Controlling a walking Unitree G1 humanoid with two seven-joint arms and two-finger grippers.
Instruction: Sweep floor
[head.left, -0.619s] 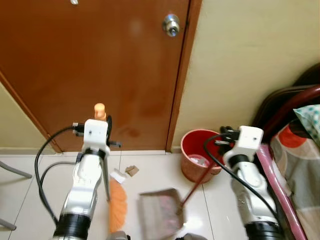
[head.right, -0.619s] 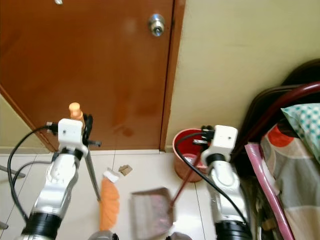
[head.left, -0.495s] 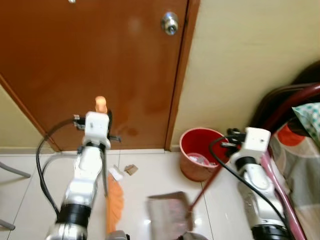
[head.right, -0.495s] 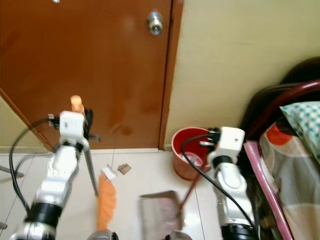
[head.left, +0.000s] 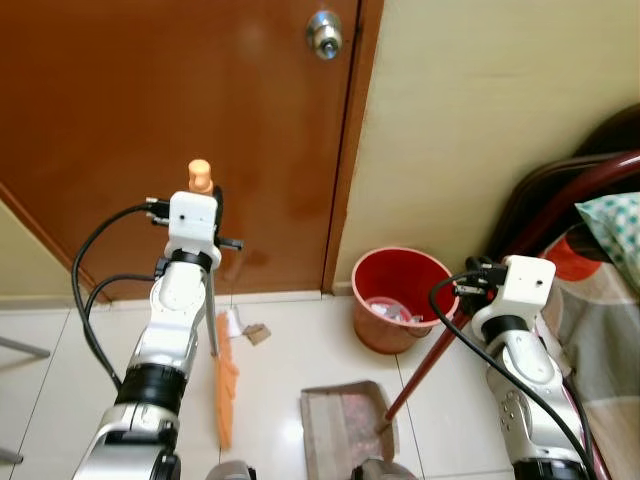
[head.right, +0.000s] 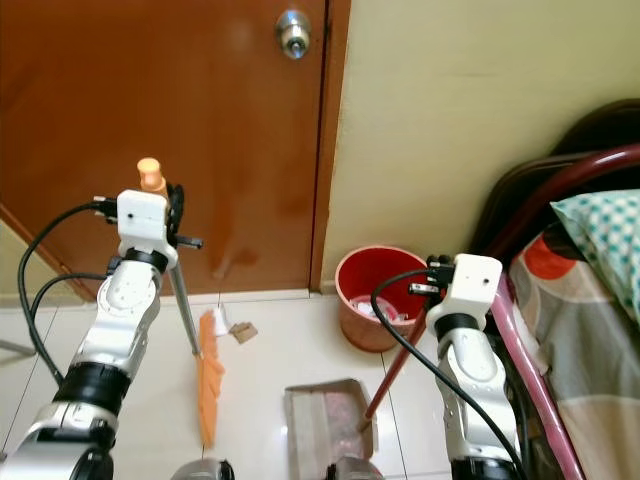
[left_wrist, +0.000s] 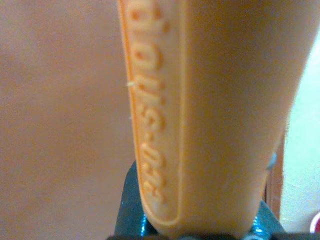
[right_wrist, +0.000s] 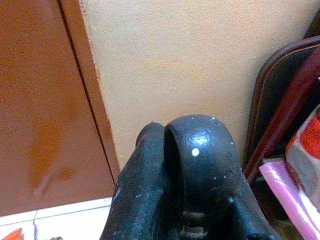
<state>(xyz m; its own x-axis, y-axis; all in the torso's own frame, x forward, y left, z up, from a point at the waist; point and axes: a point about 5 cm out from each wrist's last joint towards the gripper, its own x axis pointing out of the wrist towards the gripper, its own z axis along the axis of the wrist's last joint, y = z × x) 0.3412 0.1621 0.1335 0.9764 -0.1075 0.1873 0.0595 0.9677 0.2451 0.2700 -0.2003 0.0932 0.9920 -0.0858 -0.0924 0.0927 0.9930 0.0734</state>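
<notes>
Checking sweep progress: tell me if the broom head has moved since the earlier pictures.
Yes. The broom head has swung toward the door, its tip now at the paper scraps, farther from the dustpan. The left gripper holds the handle.

Head pair looks forward and down from above, sharing door (head.left: 180, 130), bucket (head.left: 400, 295), floor (head.left: 290, 350). Left wrist camera pressed close against broom handle (left_wrist: 210, 115). Right wrist camera faces wall (right_wrist: 200, 60), near door frame.

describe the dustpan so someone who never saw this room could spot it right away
Start at the brown door and drop to the pale tiled floor before it. There, right of the orange broom and nearer the robot than the red bucket, lies the dustpan: a flat grey-brown tray with a long red handle rising to the right pincer.
</notes>
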